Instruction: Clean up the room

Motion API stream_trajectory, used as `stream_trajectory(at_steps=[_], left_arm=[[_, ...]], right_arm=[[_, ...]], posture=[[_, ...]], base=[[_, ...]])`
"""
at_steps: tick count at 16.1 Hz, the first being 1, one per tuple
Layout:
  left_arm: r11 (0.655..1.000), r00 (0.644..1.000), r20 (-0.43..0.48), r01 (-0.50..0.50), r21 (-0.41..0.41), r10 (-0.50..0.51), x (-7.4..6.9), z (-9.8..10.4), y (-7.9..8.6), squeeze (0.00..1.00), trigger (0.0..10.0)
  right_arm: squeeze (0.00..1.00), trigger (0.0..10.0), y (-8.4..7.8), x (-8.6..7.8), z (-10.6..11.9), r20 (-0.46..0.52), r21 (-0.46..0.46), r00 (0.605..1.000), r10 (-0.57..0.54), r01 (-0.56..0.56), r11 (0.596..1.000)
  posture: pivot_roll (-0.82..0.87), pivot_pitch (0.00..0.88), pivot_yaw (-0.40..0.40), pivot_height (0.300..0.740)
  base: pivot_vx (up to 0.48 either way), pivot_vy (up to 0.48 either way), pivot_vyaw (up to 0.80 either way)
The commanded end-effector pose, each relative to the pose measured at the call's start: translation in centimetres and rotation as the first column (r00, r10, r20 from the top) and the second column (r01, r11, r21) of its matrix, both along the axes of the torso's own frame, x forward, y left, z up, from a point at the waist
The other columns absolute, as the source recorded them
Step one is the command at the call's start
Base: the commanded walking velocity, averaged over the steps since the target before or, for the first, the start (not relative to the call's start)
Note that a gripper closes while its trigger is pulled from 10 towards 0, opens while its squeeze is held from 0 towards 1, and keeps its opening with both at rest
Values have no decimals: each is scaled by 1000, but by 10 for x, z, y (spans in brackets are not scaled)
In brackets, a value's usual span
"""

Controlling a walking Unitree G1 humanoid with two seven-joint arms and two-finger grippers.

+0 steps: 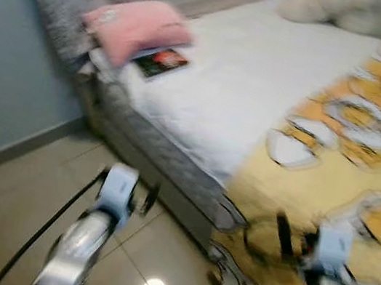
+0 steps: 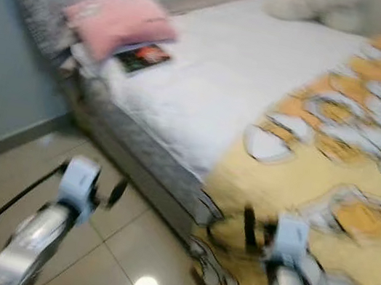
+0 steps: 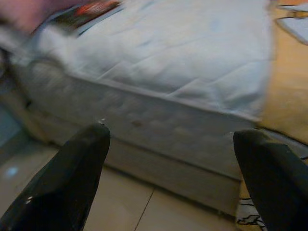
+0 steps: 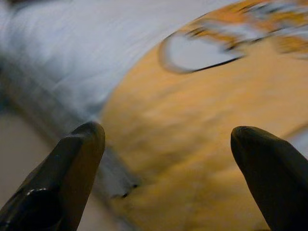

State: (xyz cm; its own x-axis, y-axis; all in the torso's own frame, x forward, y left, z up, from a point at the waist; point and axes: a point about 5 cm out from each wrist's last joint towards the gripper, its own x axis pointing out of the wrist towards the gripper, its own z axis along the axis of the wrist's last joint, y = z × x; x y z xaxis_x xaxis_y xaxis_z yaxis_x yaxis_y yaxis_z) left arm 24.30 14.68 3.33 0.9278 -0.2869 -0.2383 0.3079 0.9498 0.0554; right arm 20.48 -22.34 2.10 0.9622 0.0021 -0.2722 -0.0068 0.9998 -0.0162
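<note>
Ahead, bed (image 1: 221, 96) with pink pillow (image 1: 133, 25), book (image 1: 162, 62), yellow blanket (image 1: 331, 182). Left gripper (image 3: 168, 144) open over floor (image 1: 27, 188); right gripper (image 4: 166, 139) open above blanket.

A bed (image 1: 256, 102) with a white quilted mattress and a grey tufted base stands ahead of both grippers, and the frames are blurred. At its head end, far ahead of the left gripper (image 3: 168, 144), a pink pillow (image 1: 137, 27) lies tilted, resting partly on what looks like a book or magazine (image 1: 162, 62) with a dark red-and-black cover, flat on the white sheet. Directly in front of the right gripper (image 4: 166, 139), a yellow blanket (image 1: 332, 175) with white and orange shapes outlined in black is spread across the mattress, its edge drooping over the side towards the tiled floor. 2 pale, soft, rounded things (image 1: 325, 7), too blurred to name, sit at the far side.
</note>
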Motion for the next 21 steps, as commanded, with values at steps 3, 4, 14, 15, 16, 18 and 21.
stream_trajectory(at_steps=[3, 4, 14, 15, 16, 18, 21], left_arm=[[998, 995, 104, 15, -63, -9, 20, 29, -18, 0, 10000], [997, 994, 107, 18, -70, -10, 22, 31, -23, 0, 10000], [994, 990, 91, -107, 32, 104, 35, 34, -6, 0, 10000], [994, 987, 125, -103, 45, 97, 40, 39, -7, 0, 10000], [994, 986, 136, -103, 46, 95, 41, 42, -7, 0, 10000], [990, 981, 138, -142, 16, 138, 45, 44, -7, 0, 10000], [985, 978, 118, -174, 3, 173, 47, 40, -8, 0, 10000]], right_arm=[[0, 10000, 12, -3, -12, -58, 74, 997, 50, -46, 996], [27, 10000, 12, 2, -11, -55, 73, 997, 56, -52, 996], [129, 10000, 21, 32, 7, 28, 114, 996, 83, -86, 990], [157, 10000, 23, 33, 7, 34, 129, 995, 98, -101, 986], [227, 10000, 23, 34, 7, 37, 123, 994, 101, -105, 987], [275, 10000, 24, 36, 5, 29, 110, 996, 86, -89, 990], [0, 10000, 19, 41, 9, 53, 122, 999, 8, -14, 992]], posture=[[-11, 0, 4, 740], [-10, 0, 4, 740], [31, 0, -11, 740], [31, 0, -9, 740], [30, 0, -7, 740], [24, 0, -5, 740], [25, 0, -6, 740]], base=[[480, 0, 554], [480, 0, 550], [425, 0, 549], [0, 0, 544], [0, 0, 525], [392, 0, 525], [480, 0, 0]])
